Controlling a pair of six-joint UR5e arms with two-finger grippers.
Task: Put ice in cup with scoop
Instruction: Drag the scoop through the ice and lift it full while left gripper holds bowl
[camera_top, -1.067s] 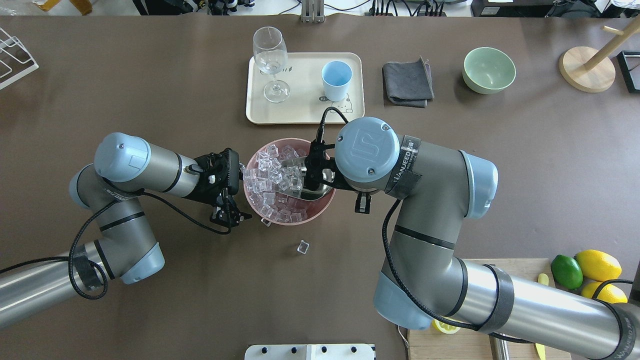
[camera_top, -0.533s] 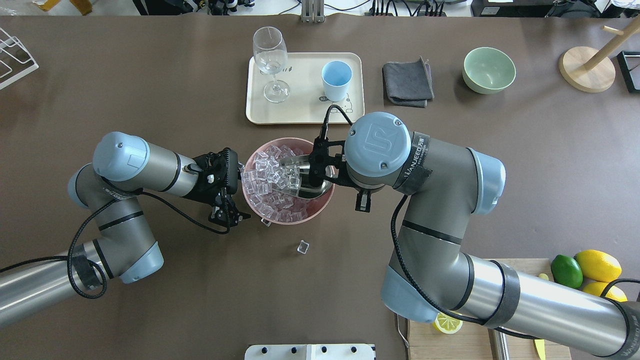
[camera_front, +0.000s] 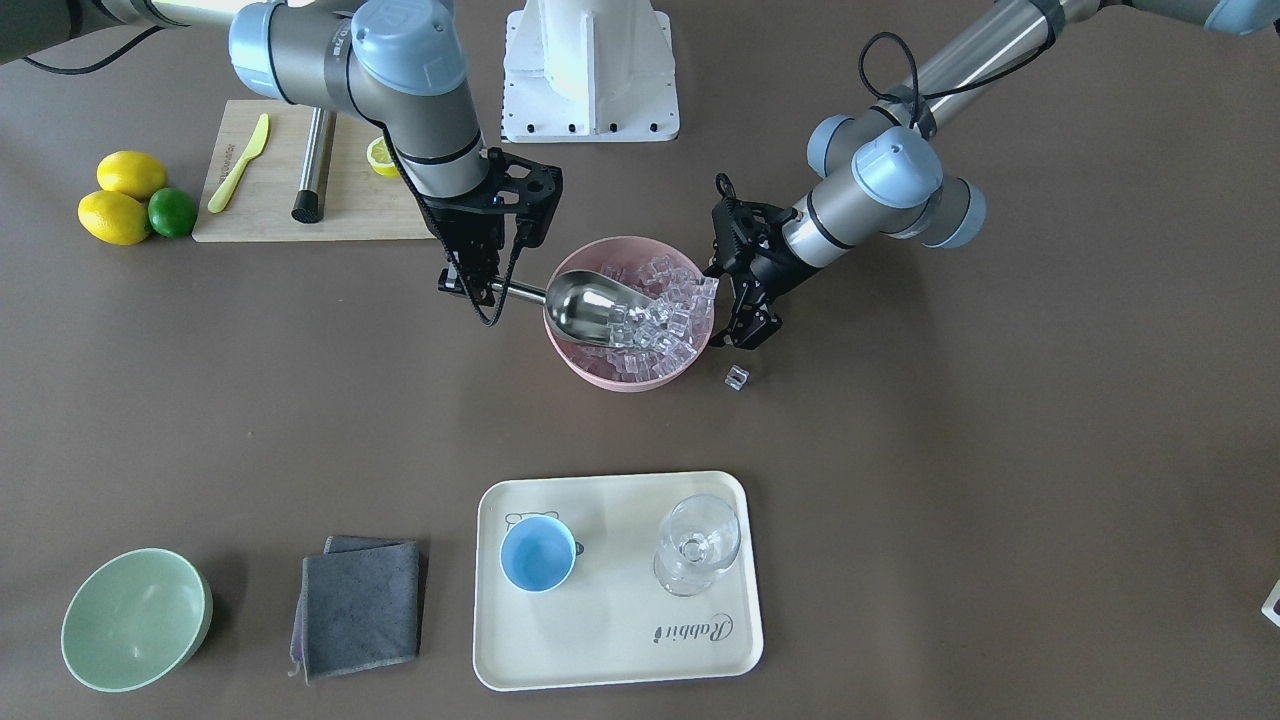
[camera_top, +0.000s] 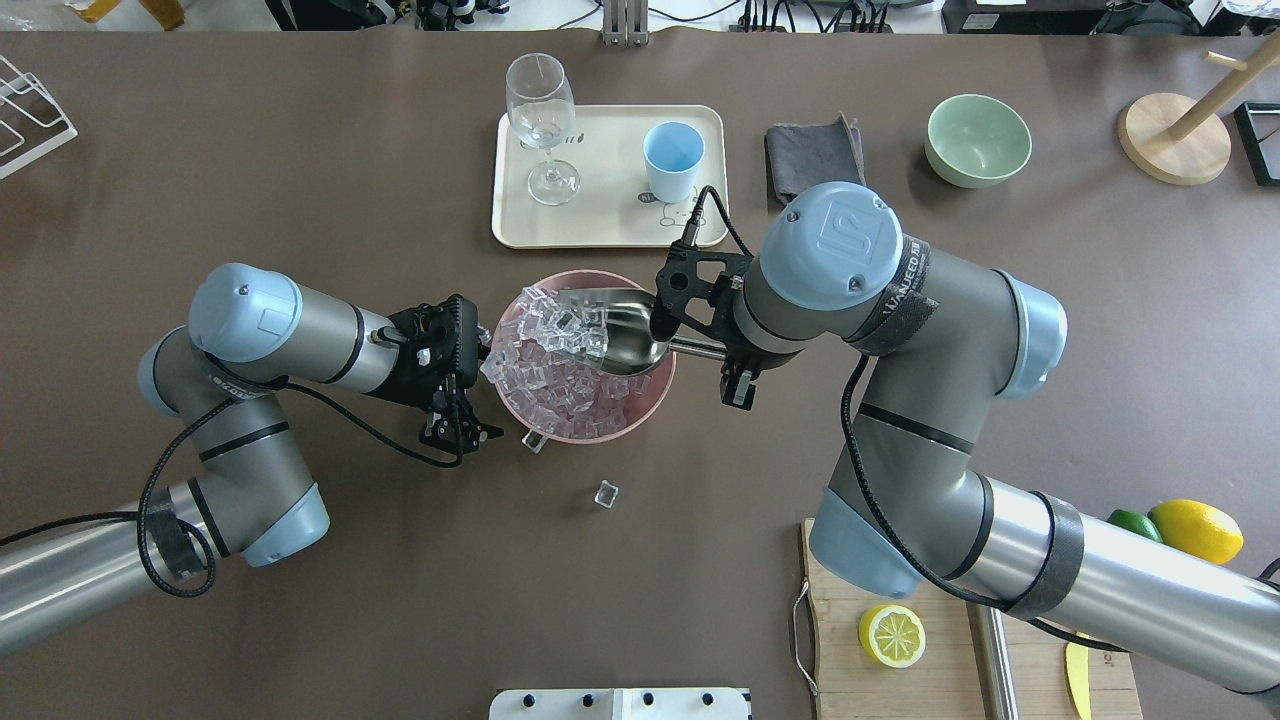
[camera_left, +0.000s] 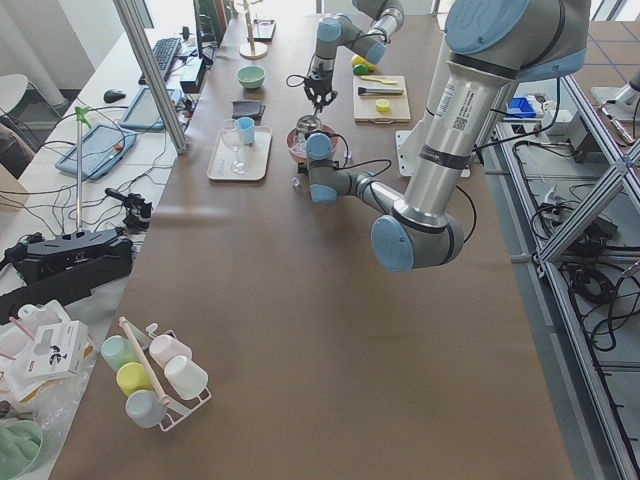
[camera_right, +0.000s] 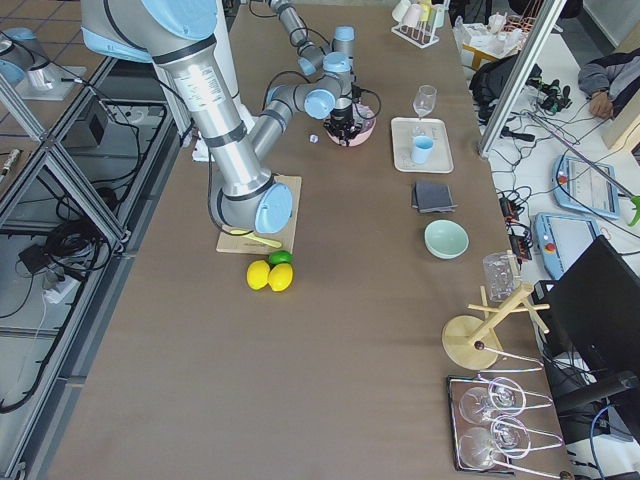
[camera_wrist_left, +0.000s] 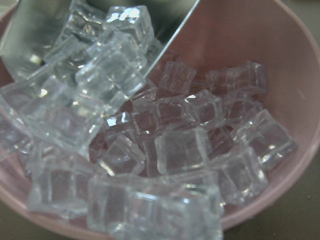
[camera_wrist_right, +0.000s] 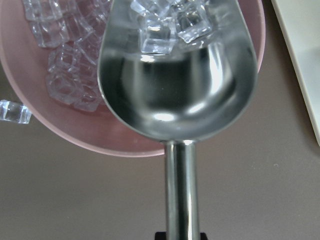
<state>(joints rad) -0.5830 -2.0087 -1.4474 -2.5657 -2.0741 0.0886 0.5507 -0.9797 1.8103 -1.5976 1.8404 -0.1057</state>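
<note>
The steel scoop (camera_top: 628, 335) lies over the pink bowl (camera_top: 655, 398), its trough holding a few cubes of ice (camera_wrist_right: 160, 25) at its front lip. More ice (camera_top: 560, 385) fills the bowl. My right gripper (camera_top: 693, 347) is shut on the scoop's handle at the bowl's right rim; it also shows in the front-facing view (camera_front: 478, 288). My left gripper (camera_top: 485, 350) is at the bowl's left rim, its fingertips hidden by ice, and seems shut on the rim. The light-blue cup (camera_top: 672, 160) stands empty on the cream tray (camera_top: 610, 228) beyond the bowl.
A stemmed glass (camera_top: 542, 120) stands on the tray's left. One loose ice cube (camera_top: 606, 493) lies in front of the bowl, another (camera_top: 533, 440) against its base. A grey cloth (camera_top: 800, 160), a green bowl (camera_top: 977, 140) and a cutting board (camera_top: 900, 690) lie to the right.
My right arm has swung back to the right and farther from the robot. The scoop has come up out of the ice pile with a few cubes in it. The left arm has barely moved.
</note>
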